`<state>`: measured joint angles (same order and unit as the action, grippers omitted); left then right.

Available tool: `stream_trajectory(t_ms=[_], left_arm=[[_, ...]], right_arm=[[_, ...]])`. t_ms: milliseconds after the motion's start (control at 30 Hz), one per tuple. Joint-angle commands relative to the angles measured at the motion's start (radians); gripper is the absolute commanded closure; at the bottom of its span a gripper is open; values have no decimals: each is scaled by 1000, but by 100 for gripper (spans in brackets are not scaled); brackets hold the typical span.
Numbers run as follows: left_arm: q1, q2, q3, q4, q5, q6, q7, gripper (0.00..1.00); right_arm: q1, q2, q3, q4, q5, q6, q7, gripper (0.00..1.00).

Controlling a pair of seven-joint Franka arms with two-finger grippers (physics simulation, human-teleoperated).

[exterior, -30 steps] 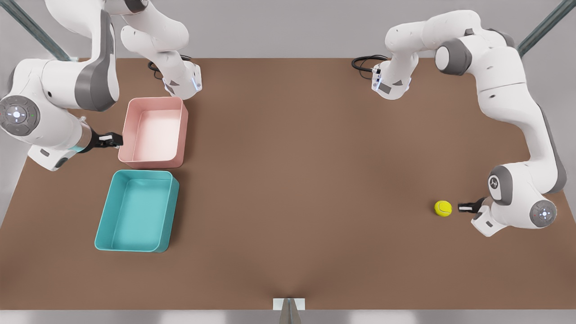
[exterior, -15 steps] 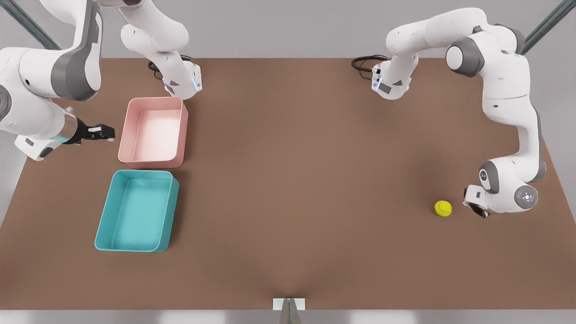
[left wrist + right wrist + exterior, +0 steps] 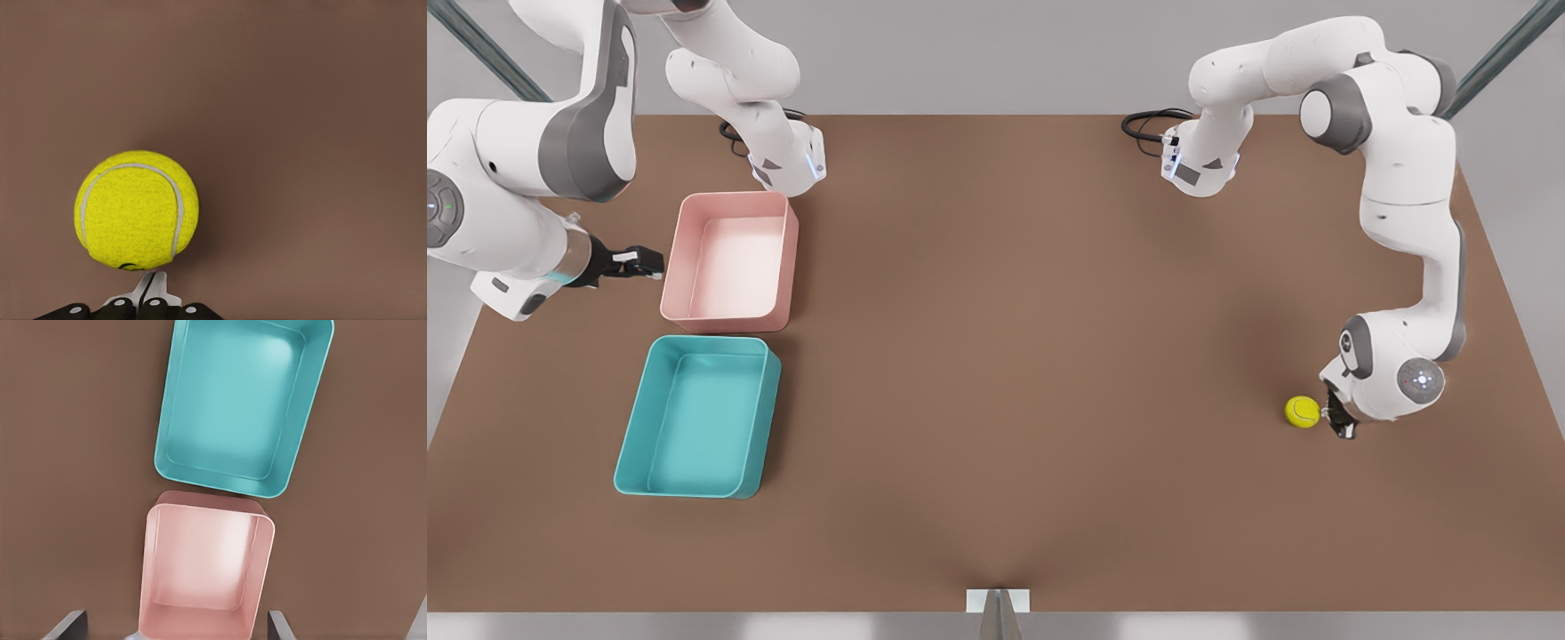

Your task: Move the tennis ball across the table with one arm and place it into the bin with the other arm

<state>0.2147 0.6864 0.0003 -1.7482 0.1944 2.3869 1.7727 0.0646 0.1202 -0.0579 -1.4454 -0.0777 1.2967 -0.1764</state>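
Left wrist view: left end effector (image 3: pixel 155 287), fingers pressed together, just beside tennis ball (image 3: pixel 136 211).

The front view looks steeply down from high above the near edge of the brown bench (image 3: pixel 996 356), taking in its whole top with both arms. The left wrist view looks down from close above the tennis ball (image 3: pixel 136 211), which the front view shows at the lower right of its frame. The right wrist view looks down from higher up on the teal bin (image 3: pixel 241 403) and the pink bin (image 3: pixel 207 567), which the front view shows at its left.
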Motion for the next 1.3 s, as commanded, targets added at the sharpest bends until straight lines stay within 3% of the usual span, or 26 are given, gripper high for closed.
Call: stream_trajectory(t_ms=[0,67,100,133,200,300,367,400,433,467,500,533,633,800,900,1033,1267], left_arm=[[-72,-7,0,-1,2,9,-125,79],[-187,-36,-40,-2,46,-78,-617,79],[-218,-39,-155,-1,49,-121,-1115,79],[-218,-45,-201,6,48,-126,-1366,79],[-199,-45,-204,33,-115,-106,-1841,79],[-175,-65,-201,107,-167,-124,-2053,79],[-182,-134,-198,156,-67,-354,-2053,79],[-202,-218,-224,185,92,-727,-2021,0],[-211,-321,-85,211,-134,-827,-2029,0],[-368,-451,119,223,-229,-1020,-2064,0],[-334,-404,15,461,-105,-1248,-2032,0],[-319,-380,15,510,-112,-1269,-1954,0],[-301,-380,15,510,-119,-1255,-1941,0],[-301,-376,13,500,-161,-1240,-1940,0],[-310,-386,-20,490,-156,-1167,-1946,0],[-307,-386,-19,486,-155,-1144,-1946,0],[-307,-386,-20,486,-155,-1144,-1946,0]], right_arm=[[0,-1,0,0,1,-2,-8,0],[1,-1,1,0,1,0,-11,0],[1,2,3,0,1,-2,-11,0],[1,4,3,0,1,0,-12,0],[1,4,3,0,1,0,-12,0],[1,6,4,0,1,-2,-12,0],[1,6,4,0,1,-2,-11,0],[1,6,4,0,1,-2,-12,0],[1,6,4,0,1,-2,-12,0],[1,6,4,0,3,-2,-12,0],[1,6,4,0,3,-2,-12,0],[1,6,4,0,3,-2,-12,0],[30,79,6,37,29,38,2,0],[329,255,9,206,82,69,443,0],[460,368,9,254,113,183,715,0],[478,473,9,232,124,362,788,0],[445,480,1,57,131,590,793,0]])
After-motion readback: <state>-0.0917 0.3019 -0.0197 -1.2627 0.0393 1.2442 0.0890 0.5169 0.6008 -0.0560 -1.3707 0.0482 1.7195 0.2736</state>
